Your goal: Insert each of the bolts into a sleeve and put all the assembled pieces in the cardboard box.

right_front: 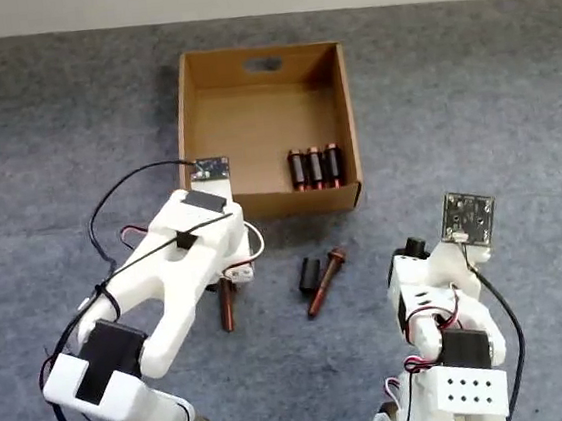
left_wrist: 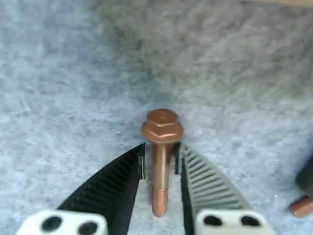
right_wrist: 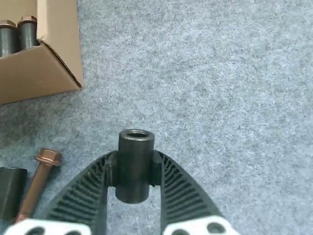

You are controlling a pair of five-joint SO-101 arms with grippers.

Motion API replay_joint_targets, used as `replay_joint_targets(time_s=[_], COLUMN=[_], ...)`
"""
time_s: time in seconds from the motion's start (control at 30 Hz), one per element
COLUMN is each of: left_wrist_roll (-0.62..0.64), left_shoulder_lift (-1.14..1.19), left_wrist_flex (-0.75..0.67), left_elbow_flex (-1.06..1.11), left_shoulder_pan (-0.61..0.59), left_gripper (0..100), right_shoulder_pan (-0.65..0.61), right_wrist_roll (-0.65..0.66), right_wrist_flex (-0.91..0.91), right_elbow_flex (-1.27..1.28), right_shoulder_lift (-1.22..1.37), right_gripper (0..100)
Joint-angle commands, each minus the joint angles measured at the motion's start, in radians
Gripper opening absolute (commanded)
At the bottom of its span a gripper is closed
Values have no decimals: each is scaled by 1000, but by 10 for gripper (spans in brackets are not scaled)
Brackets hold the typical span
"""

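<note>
We log the bolt (left_wrist: pixel 160 147) as copper-toned metal, smooth, with a dull sheen. The sleeve (right_wrist: pixel 134 164) reads as dark metal, smooth and matt. We note the cardboard box (right_front: pixel 184 130) as plain brown paperboard, matt. The table covering (right_front: pixel 471 100) is grey cloth, rough and felt-like. The left gripper (left_wrist: pixel 160 155) has ribbed fingers (left_wrist: pixel 110 188) of matt black plastic on glossy white plastic.

High camera hangs over the table (right_front: pixel 510 96), looking down from behind both arms toward the cardboard box (right_front: pixel 275 203) at the far side. Left wrist camera looks along the left gripper (left_wrist: pixel 160 155), very near the table, a bolt (left_wrist: pixel 162 128) right before the lens. Right wrist camera, higher up, looks past the right gripper (right_wrist: pixel 134 164) and its sleeve (right_wrist: pixel 133 147), sharing the box corner and a second bolt (right_wrist: pixel 38 183) with the high view.
</note>
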Motion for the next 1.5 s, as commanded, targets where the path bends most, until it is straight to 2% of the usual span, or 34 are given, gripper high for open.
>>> replay_joint_targets(time_s=[0.0, 0.2, 0.5, 0.7, 0.83, 0.97, 1.17, 1.3, 1.47], left_wrist_roll=[-8, -8, -8, -8, -9, -12, -14, -8, -8], left_shoulder_lift=[-1, -1, -1, -1, -13, -13, -15, -15, -120], left_wrist_flex=[3, -8, -196, -199, -190, -86, 198, 327, 382], left_elbow_flex=[-27, -25, 58, 79, 70, 15, -157, -278, -308], left_shoulder_pan=[-7, -8, -5, -7, -1, -5, -5, 7, 53], left_gripper=[144, 81, 73, 68, 3, 7, 7, 7, 7], right_shoulder_pan=[4, 4, 5, 5, 5, 5, 4, -8, -170], right_wrist_roll=[-9, -9, -9, -9, -9, -11, -17, -17, -18], right_wrist_flex=[-19, -19, -15, -15, -13, -13, -13, -13, -13], right_elbow_flex=[-5, -5, -5, -5, -5, -5, -8, -12, -5], right_shoulder_lift=[-15, -15, -15, -15, -15, -15, -15, -15, -15], right_gripper=[5, 5, 5, 5, 5, 5, 5, 5, 5])
